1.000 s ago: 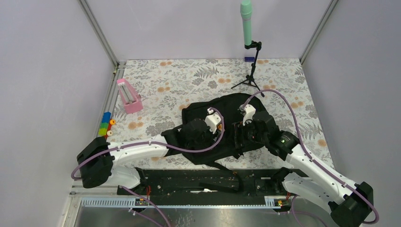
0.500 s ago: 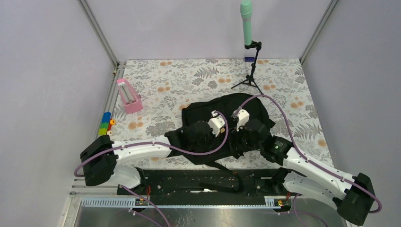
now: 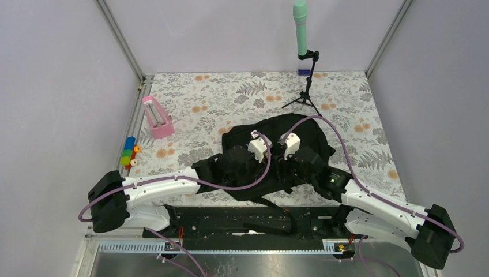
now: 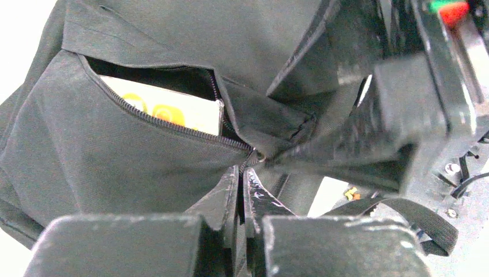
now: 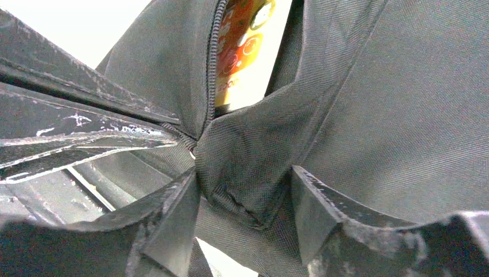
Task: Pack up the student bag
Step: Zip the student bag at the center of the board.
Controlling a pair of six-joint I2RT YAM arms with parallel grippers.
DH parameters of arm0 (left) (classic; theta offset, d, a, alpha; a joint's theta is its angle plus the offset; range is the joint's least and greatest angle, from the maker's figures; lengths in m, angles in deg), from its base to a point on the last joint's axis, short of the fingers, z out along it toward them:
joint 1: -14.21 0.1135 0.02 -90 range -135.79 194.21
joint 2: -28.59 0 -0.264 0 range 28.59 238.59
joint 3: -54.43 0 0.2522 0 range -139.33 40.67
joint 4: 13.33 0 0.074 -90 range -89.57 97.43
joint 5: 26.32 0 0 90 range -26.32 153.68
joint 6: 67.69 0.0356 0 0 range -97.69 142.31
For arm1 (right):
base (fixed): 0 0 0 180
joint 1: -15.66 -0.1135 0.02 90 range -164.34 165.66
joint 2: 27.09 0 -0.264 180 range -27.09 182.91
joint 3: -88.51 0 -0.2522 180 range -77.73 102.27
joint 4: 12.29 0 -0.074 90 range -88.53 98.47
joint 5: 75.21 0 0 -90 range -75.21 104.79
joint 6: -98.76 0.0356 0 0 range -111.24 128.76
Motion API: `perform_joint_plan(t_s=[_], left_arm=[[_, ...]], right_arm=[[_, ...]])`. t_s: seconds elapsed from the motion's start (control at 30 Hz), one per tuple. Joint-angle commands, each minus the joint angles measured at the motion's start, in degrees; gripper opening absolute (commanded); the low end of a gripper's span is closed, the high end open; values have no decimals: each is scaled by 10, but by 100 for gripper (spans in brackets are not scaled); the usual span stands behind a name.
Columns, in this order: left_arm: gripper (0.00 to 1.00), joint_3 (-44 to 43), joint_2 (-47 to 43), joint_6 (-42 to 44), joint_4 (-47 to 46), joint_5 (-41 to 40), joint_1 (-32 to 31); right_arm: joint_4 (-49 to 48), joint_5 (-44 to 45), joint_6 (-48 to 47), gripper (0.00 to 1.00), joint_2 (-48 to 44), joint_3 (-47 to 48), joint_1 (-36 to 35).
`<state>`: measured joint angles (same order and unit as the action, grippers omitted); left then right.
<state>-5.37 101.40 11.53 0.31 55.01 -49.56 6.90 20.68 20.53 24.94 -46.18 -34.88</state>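
- Since a second ago, seen from above, the right arm (image 3: 375, 199) has been moved slightly left, and both wrists are still side by side over the bag (image 3: 239, 141). The left arm (image 3: 167, 184) has been shifted only slightly.
- From above, the bag is seen lying flat in the middle of the flowered table (image 3: 230, 92), near the arms' bases. The pincers themselves are hidden under the wrists.
- At the left wrist, the left gripper (image 4: 242, 173) is seen closed tight, its tips just below the slider (image 4: 259, 154) at the end of the zip (image 4: 167, 121). Whether the pull tab is pinched between them cannot be told.
- The pocket is still gaping, and a book (image 4: 173, 109) with a yellow and orange cover is seen inside, its corner close to the zip teeth.
- At the right wrist, the right gripper (image 5: 245, 176) is seen open, with a fold of bag cloth at the zip's end standing between its jaws. Whether the pads already press on it cannot be told.
- The step in hand is judged to be the closing of the zip.
- The fold should be clamped firmly first, so that the cloth is held taut.
- The slider should then be drawn along the line of the teeth, not lifted away from it.
- The book's corner should be kept below the teeth, or the slider may be jammed.
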Motion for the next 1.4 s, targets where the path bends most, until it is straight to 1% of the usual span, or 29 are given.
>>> perform_joint_plan(t_s=[0.0,0.03,0.07,0.1,0.13,0.2,0.33,0.5,0.87,1.13,1.3,1.33,1.37], left_arm=[[0,-18,-15,4,-35,-55,0],[0,-22,-14,6,-31,-64,0],[0,-26,-13,9,-27,-74,0],[0,-30,-13,12,-24,-84,0],[0,-33,-13,15,-24,-94,0],[0,-39,-13,25,-25,-116,0],[0,-56,-8,50,-32,-139,2],[0,-86,10,68,-21,-144,18],[0,-124,26,69,-10,-117,69],[0,-152,52,71,0,-55,106],[0,-171,68,91,26,-79,116],[0,-173,68,97,28,-81,117],[0,-176,67,102,31,-77,117]], right_arm=[[-21,30,-9,50,-3,-5,-10],[-19,33,-9,31,-6,-6,-10],[-17,37,-8,19,-9,-6,-10],[-14,40,-8,11,-13,-7,-10],[-11,40,-7,6,-17,-7,-11],[-4,41,-7,1,-20,-7,-11],[12,31,-2,0,-21,1,-11],[39,8,11,0,-23,9,-11],[68,-22,33,0,-51,-3,-11],[93,-50,32,0,-49,1,-14],[113,-56,41,0,-58,10,-17],[117,-57,43,1,-59,12,-17],[122,-57,46,6,-60,15,-17]])
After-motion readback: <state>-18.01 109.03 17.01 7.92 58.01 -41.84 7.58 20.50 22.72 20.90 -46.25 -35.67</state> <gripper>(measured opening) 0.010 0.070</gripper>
